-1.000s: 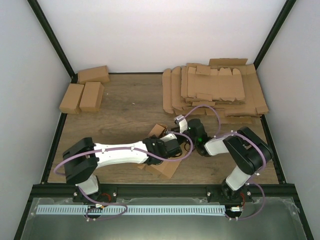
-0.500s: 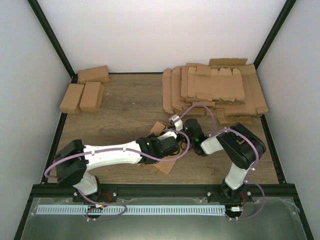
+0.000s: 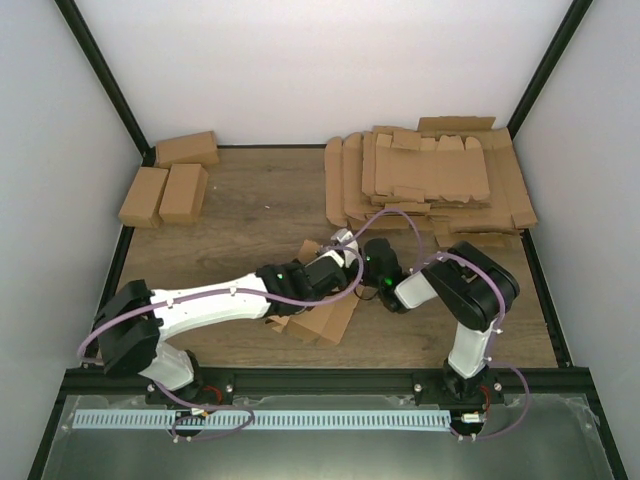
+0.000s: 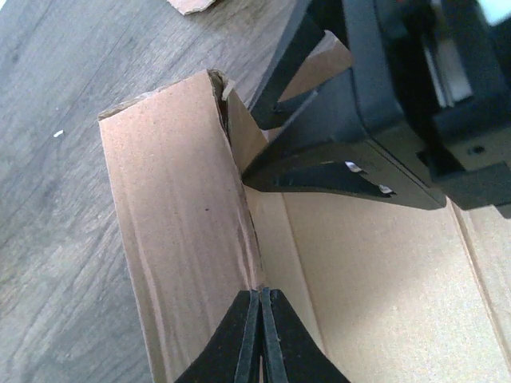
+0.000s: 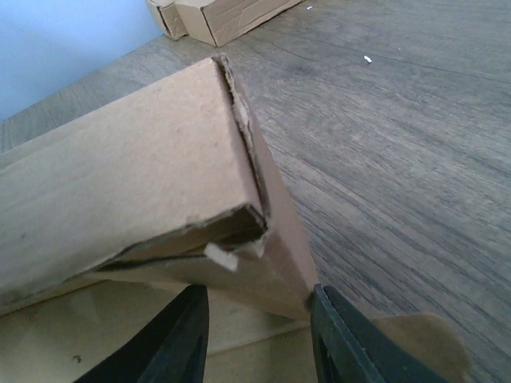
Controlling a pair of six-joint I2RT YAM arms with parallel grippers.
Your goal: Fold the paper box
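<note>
Paper box (image 5: 136, 175) corner within right gripper (image 5: 259, 297)

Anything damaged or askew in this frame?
Yes: the paper box shows a ragged, torn-looking edge at the corner of its folded-up wall, by the right gripper. The stack of flat blanks at the far right lies fanned unevenly.

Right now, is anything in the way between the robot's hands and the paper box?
Nothing visible. The left hand presses against the paper box at its upright wall, and the right hand straddles its folded corner.
</note>
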